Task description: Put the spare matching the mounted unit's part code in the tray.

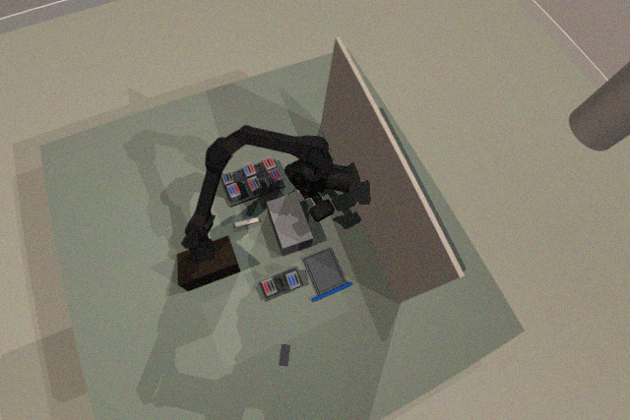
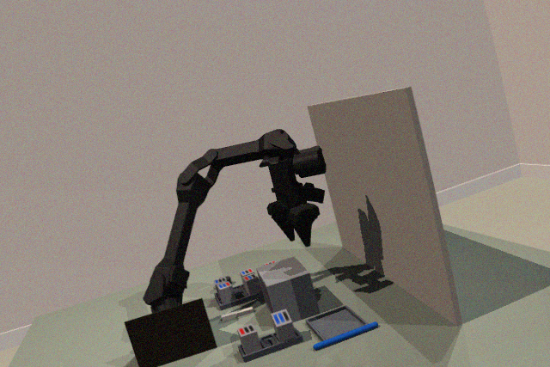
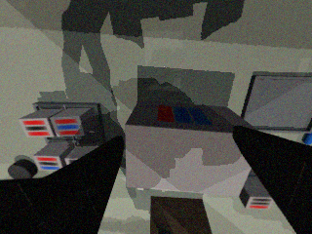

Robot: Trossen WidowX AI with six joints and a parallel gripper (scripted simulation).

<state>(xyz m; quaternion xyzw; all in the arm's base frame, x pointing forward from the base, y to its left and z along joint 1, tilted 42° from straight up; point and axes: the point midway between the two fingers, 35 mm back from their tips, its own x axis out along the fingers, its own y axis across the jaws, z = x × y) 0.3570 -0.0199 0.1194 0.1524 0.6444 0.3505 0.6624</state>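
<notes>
While the hand (image 2: 298,235) hangs spread wide and empty above the far side of the mounted unit (image 2: 286,286), its wrist camera looks down onto that unit's back; a coloured strip (image 3: 184,114) shows there, one red patch beside what look like two blue ones, though the grain makes the exact count uncertain. Just beyond the hand stands the tall board (image 2: 381,194), close enough that the hand's shadow falls on its face. Outward from the unit, a rack of spares (image 1: 252,179) sits on the arm's side, each block striped red, blue or black; a second, smaller rack (image 1: 280,282) lies nearer the tray (image 1: 324,269), holding one red-marked and one blue-marked spare. A blue bar (image 1: 332,291) lies along the tray's edge, and a white stick (image 1: 246,222) lies on the surface between the unit and the arm's base; a dark block (image 1: 283,354) lies well apart.

No spare is picked yet, so the matching one sits in a rack; which one cannot be told from here. Risks, as I judge them: misreading the blurred code and choosing a look-alike; swinging into the board when pulling away; nudging neighbours in the crowded rack, since the spares stand tight together.
</notes>
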